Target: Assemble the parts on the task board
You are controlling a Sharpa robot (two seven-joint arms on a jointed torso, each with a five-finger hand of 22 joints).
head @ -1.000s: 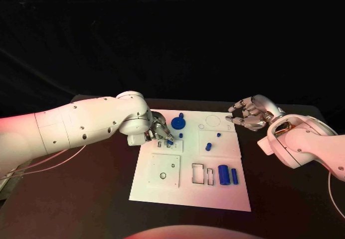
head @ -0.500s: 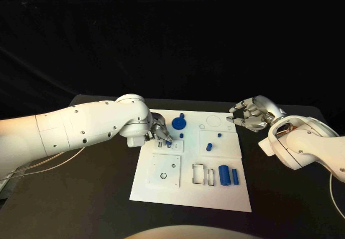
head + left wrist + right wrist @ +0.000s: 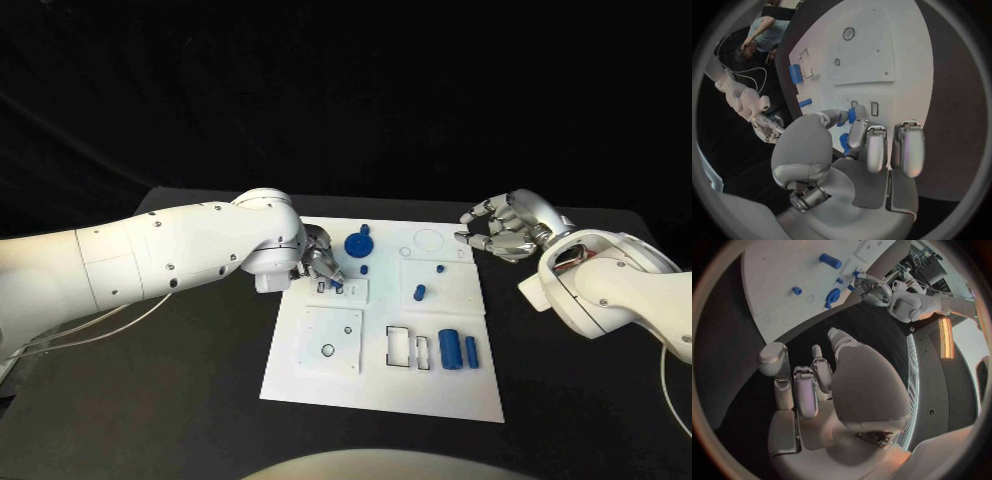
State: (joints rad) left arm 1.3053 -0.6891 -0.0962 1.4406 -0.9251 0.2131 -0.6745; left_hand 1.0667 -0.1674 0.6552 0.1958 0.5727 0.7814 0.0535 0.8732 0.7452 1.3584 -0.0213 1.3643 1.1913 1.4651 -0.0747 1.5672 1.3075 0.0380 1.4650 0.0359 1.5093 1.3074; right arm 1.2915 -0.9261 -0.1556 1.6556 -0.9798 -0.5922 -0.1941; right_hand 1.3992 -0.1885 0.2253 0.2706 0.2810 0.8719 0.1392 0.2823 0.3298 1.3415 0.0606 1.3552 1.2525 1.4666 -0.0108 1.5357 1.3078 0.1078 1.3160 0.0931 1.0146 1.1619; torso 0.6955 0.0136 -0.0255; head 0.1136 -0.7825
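Observation:
The white task board (image 3: pixel 378 375) lies mid-table. My left hand (image 3: pixel 320 264) hovers over its slotted plate (image 3: pixel 351 293) near the far left. It pinches a small blue part (image 3: pixel 851 115) between thumb and a finger, just above the slots (image 3: pixel 874 108). On the board lie a blue gear-shaped piece (image 3: pixel 358 245), a small peg (image 3: pixel 365 270), a short piece (image 3: pixel 418 294), a thick cylinder (image 3: pixel 450 350) and a thin bar (image 3: pixel 470 352). My right hand (image 3: pixel 498 229) hangs beside the board's far right corner, fingers loosely bent, holding nothing.
A square plate with two round holes (image 3: pixel 330 341) and two rectangular slots (image 3: pixel 407 350) sit on the near half of the board. A round recess (image 3: pixel 428 242) lies at the far right. Black table (image 3: pixel 188 340) surrounds the board.

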